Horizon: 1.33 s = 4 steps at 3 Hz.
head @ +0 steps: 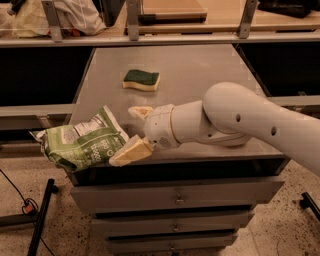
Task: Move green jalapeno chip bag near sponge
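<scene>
The green jalapeno chip bag (82,142) lies crinkled at the table's front left corner, its left part hanging over the edge and its nutrition label facing up. The sponge (141,79), dark green on top with a pale yellow base, sits farther back near the table's middle. My gripper (131,132) is at the bag's right edge, open, with one pale finger (140,111) behind the bag's corner and the other (131,152) in front of it. The white arm (240,125) reaches in from the right across the front of the table.
The grey metal table (200,70) stands on a cabinet with drawers (175,199). A shelf rail (160,39) with upright posts runs along the back. White bags (65,15) lie on the back shelf. A black stand leg (42,215) and a cable are on the floor at left.
</scene>
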Each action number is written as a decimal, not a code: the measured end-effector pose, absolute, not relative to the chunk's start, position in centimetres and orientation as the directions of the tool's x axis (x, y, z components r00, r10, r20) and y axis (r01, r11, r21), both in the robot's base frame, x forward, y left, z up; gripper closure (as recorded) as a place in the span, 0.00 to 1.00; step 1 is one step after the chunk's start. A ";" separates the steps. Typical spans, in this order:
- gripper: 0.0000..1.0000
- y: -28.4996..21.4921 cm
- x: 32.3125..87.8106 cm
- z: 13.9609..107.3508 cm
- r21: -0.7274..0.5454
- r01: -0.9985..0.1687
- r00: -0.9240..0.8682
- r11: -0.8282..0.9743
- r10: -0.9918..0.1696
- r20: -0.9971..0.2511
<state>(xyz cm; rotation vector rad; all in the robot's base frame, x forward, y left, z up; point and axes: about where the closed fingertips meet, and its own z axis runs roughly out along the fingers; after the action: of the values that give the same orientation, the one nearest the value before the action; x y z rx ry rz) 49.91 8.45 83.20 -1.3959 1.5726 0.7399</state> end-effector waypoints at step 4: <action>1.00 8.6 49.5 83.4 -0.019 -0.978 -0.067 0.207 -0.401 -0.913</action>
<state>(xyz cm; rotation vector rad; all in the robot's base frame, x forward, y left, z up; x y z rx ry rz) 49.50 8.62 83.40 -1.3291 1.6183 0.8410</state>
